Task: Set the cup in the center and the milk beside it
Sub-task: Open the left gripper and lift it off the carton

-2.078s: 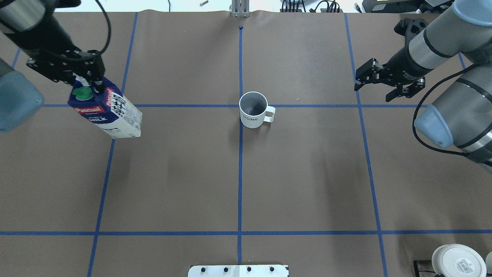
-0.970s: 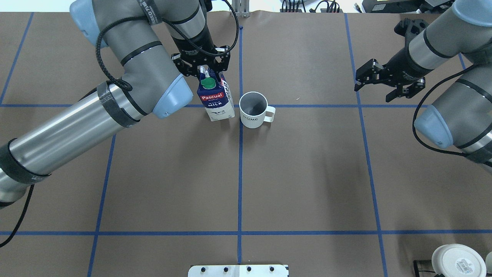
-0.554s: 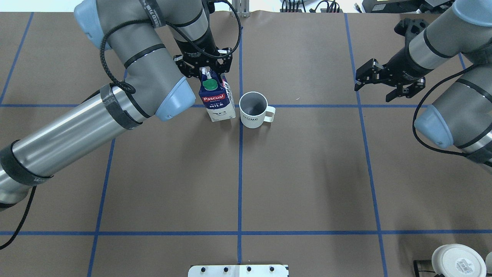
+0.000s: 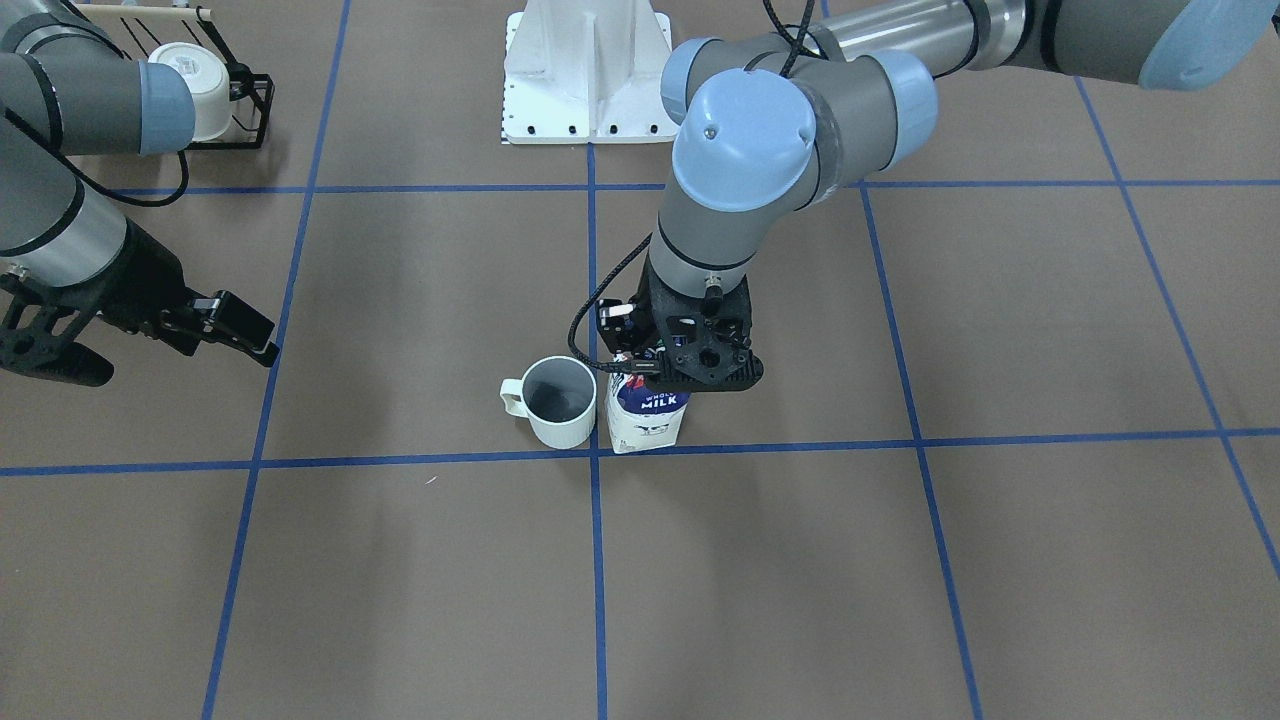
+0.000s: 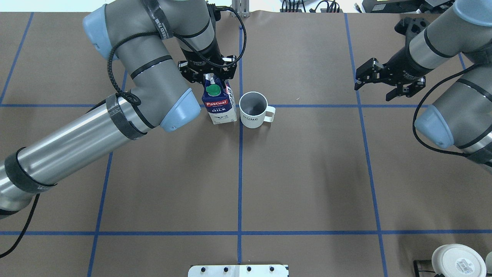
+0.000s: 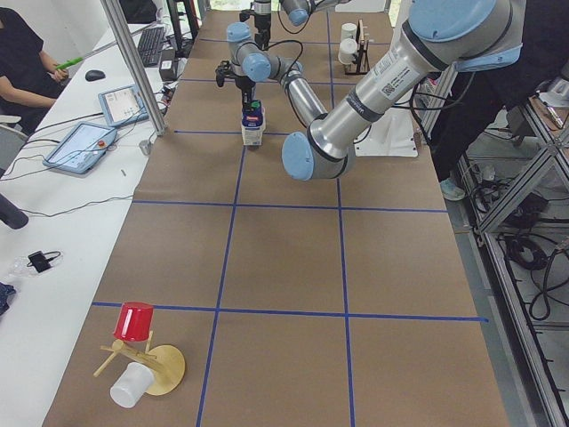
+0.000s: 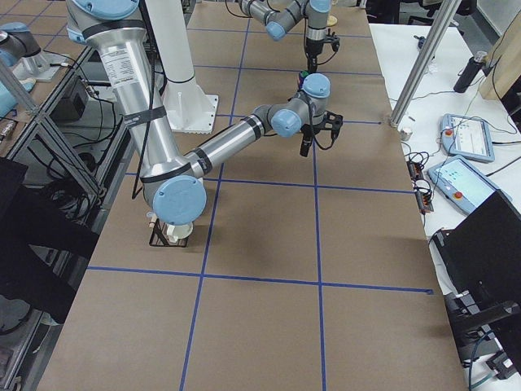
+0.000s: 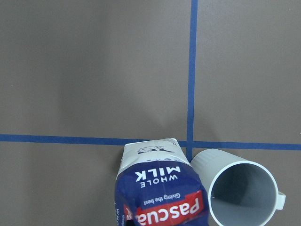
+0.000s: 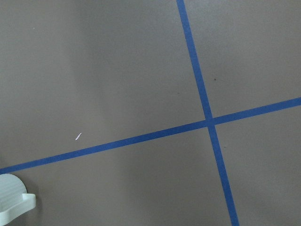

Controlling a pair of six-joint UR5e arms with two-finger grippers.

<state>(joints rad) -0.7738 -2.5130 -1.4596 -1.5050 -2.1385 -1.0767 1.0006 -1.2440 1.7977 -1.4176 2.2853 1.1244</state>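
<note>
The white cup (image 5: pixel 253 109) stands upright on the central blue tape crossing, handle toward the robot's right. It also shows in the front view (image 4: pixel 560 402) and the left wrist view (image 8: pixel 242 193). The blue and white milk (image 5: pixel 219 104) carton stands upright right beside the cup, on its left, with a narrow gap between them. My left gripper (image 5: pixel 209 75) is shut on the carton's top ridge, behind the green cap. I cannot tell whether the carton's base rests on the table. My right gripper (image 5: pixel 372 90) is open and empty, hovering far to the right.
A black rack with another white mug (image 5: pixel 457 261) stands at the near right corner. The white robot base plate (image 4: pixel 590 80) lies at the near edge. A red cup (image 6: pixel 133 320) on a wooden stand sits at the table's far left end.
My left arm has carried the milk carton from the far left to beside the cup, then edged it a little closer to it. The right arm and the cup have not moved.
</note>
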